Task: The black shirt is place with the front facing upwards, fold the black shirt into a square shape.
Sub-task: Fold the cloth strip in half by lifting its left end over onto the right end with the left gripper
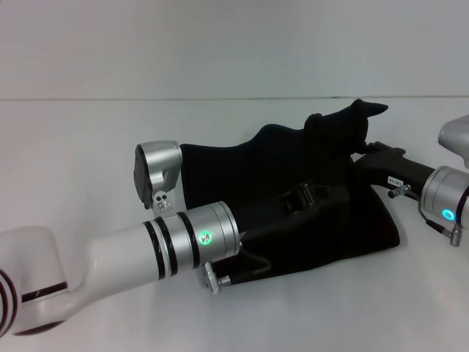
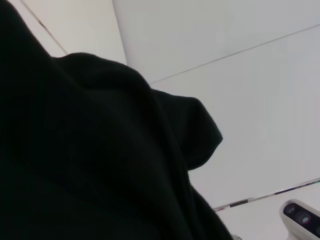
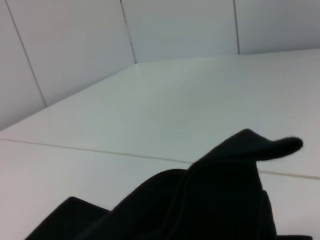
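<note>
The black shirt (image 1: 220, 165) lies bunched on the white table (image 1: 80, 139), partly lifted off it, and no lettering shows. My left gripper (image 1: 314, 192) reaches in from the lower left and is sunk in the middle of the cloth, shut on a raised fold. From the right, my right gripper (image 1: 360, 150) is open at the shirt's far right part, which stands up in a peak (image 1: 363, 114). Dark shirt cloth (image 2: 75, 150) fills most of the left wrist view. The right wrist view shows the peaked shirt cloth (image 3: 215, 195) low in front.
The white table runs wide to the left and behind the shirt, up to the back wall (image 1: 220, 44). A white device (image 2: 301, 216) shows at a corner of the left wrist view.
</note>
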`<state>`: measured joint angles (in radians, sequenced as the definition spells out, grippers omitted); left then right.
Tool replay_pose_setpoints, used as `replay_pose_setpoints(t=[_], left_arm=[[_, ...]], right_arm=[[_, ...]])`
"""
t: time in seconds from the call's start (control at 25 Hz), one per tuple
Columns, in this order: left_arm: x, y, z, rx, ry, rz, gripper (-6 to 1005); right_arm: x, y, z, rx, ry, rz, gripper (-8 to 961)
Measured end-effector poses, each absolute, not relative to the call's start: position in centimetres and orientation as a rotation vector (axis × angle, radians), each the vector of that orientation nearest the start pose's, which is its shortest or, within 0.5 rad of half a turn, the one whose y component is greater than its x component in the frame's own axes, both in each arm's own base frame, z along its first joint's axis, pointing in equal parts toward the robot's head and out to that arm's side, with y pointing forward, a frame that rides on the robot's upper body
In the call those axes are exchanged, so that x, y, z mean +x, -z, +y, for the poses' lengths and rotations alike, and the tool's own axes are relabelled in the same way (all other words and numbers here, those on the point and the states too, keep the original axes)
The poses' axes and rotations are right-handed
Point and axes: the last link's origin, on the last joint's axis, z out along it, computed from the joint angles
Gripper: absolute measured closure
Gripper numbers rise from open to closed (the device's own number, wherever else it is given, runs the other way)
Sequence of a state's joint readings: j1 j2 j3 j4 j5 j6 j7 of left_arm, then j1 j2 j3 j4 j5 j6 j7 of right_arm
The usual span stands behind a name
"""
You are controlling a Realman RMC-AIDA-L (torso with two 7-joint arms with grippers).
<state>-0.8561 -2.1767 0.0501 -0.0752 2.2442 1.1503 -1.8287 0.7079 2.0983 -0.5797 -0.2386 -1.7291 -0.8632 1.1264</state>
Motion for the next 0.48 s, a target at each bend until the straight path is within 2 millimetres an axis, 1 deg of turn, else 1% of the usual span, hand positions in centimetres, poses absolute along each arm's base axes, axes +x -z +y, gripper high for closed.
replay_pose_setpoints(t=[0.28,0.36,0.48], left_arm=[[-16.6,14.4,34.1,-2.23,1.164,-1.97,995],[-16.6,14.6,34.1,-2.223,1.157,-1.974,995],[-16.6,14.6,34.2,-2.218,1.151,-1.975,995]], right_arm=[[28.9,5.1,39.6,-2.181,-0.528,0.885,137],[29.4,4.9,39.4,-2.173,-0.521,0.891,137],[30.7,4.4,38.6,-2.154,-0.511,0.907,138]])
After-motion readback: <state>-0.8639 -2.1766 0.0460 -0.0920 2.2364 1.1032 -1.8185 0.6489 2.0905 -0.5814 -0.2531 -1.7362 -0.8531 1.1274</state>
